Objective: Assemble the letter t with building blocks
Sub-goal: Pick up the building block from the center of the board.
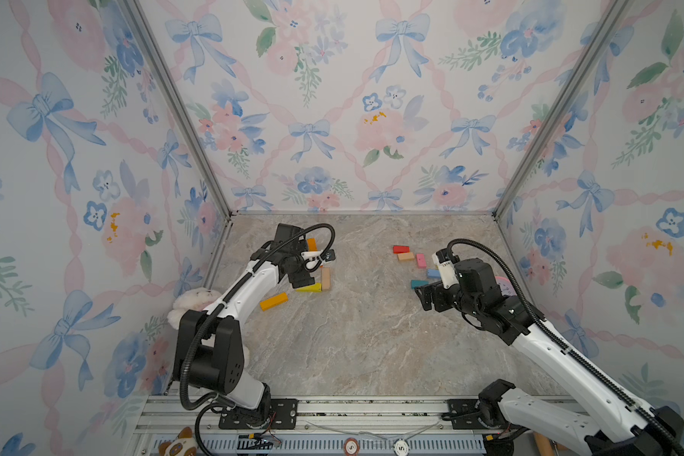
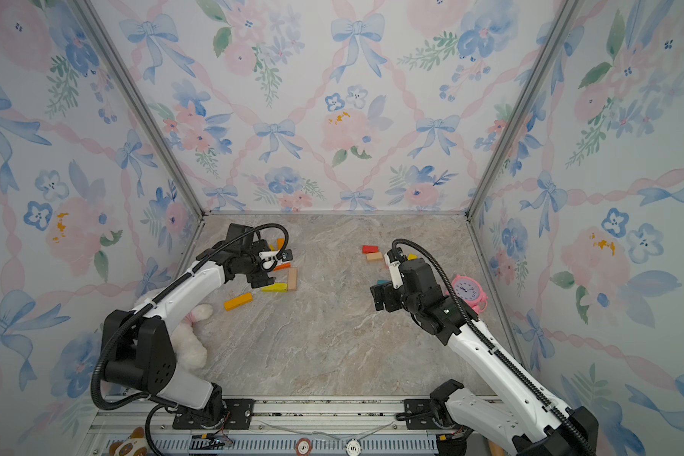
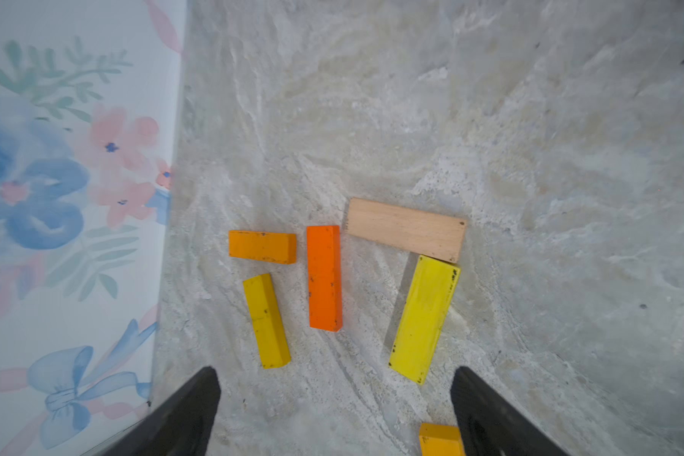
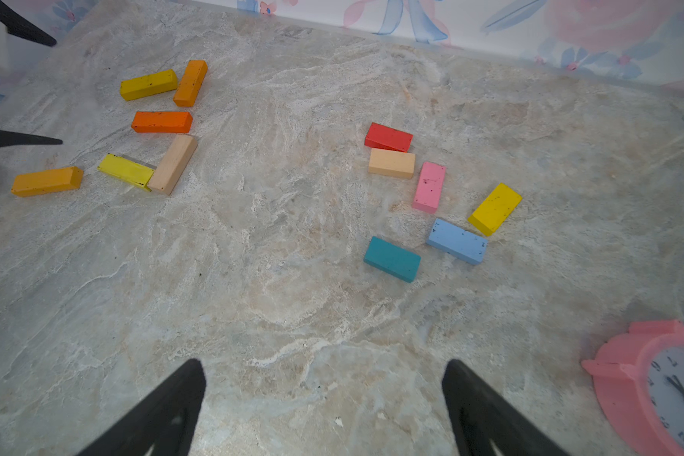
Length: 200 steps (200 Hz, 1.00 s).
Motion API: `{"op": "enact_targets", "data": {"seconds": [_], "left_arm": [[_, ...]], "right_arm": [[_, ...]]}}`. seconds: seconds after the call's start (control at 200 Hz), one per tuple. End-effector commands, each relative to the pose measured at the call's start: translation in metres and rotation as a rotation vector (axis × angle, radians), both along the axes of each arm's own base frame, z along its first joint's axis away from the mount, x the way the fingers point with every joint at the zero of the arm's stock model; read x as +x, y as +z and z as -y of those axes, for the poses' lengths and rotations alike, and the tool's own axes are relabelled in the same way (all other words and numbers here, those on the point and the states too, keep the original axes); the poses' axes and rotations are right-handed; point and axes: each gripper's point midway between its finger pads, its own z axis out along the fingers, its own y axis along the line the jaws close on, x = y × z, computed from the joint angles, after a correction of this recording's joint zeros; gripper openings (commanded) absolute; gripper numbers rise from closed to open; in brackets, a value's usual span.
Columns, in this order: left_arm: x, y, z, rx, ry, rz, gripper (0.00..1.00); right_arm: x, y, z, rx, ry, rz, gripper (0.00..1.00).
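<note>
Black-fingered, the left gripper [image 3: 334, 371] hangs spread wide and empty over the long blocks on the left of the table [image 3: 530, 118]. From it, the deep orange block [image 3: 324, 278] points straight away. The tan block [image 3: 405, 229] lies crosswise, one end touching the slightly skewed bright yellow block [image 3: 423, 318]. Frame edge and finger cut off the amber block [image 3: 441, 438]. The right gripper [image 4: 324, 361] is likewise spread and empty near the short blocks, where the red block [image 4: 388, 137] and peach block [image 4: 391, 163] lie parallel, side by side. In both top views the left arm [image 1: 249, 284] and right arm [image 1: 470, 284] hide several blocks.
</note>
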Motion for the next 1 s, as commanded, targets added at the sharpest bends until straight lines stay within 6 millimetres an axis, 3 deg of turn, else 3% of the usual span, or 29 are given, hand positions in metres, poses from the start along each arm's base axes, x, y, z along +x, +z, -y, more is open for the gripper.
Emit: {"op": "enact_targets", "data": {"seconds": [0.0,0.145,0.29,0.45,0.685,0.785,0.995], "left_arm": [[-0.004,0.035,0.003,-0.163,0.063,0.052,0.97],[-0.006,0.058,-0.013,-0.239,0.203,0.084,0.98],[-0.022,0.063,-0.026,-0.233,0.241,0.122,0.96],[-0.062,0.026,-0.046,-0.067,0.179,0.087,0.93],[-0.083,-0.034,-0.069,0.026,0.212,-0.065,0.81],[-0.086,-0.055,-0.080,0.035,0.245,-0.129,0.78],[-0.076,-0.079,-0.094,0.026,0.316,-0.240,0.70]], "right_arm": [[-0.002,0.003,0.003,0.007,0.002,0.006,0.96],[-0.002,0.005,0.004,0.008,0.000,0.012,0.96],[-0.003,0.006,0.004,0.009,-0.002,0.015,0.96],[-0.003,0.009,0.004,0.020,0.001,0.025,0.96],[-0.004,0.009,-0.003,0.051,0.024,0.016,0.96],[-0.006,0.010,-0.004,0.062,0.031,0.016,0.96],[-0.009,0.014,-0.010,0.099,0.051,0.022,0.96]]}}
